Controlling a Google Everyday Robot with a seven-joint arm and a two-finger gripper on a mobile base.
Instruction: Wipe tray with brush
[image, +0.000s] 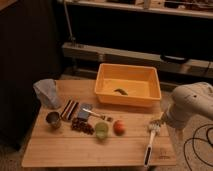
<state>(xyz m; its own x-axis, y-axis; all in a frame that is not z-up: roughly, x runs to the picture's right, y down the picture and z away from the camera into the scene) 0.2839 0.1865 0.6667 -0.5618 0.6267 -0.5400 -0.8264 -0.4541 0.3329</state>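
Note:
The tray (106, 93) is a deep orange-yellow bin at the back middle of the wooden table, with a small dark item (121, 91) lying inside it. The brush (150, 140) lies on the table at the front right, whitish bristled head toward the tray, handle darkening toward the front edge. My gripper (159, 121) hangs off the white arm (192, 104) at the right, well above the brush head.
On the table (60, 150) stand a metal cup (53, 120), a grey cloth, a brown bar (69, 109), a small metal utensil (95, 114) on a dark packet, a pile of dark fruit (82, 126), a green cup (102, 130) and an orange fruit (119, 127). A black cable (200, 145) lies on the floor at the right.

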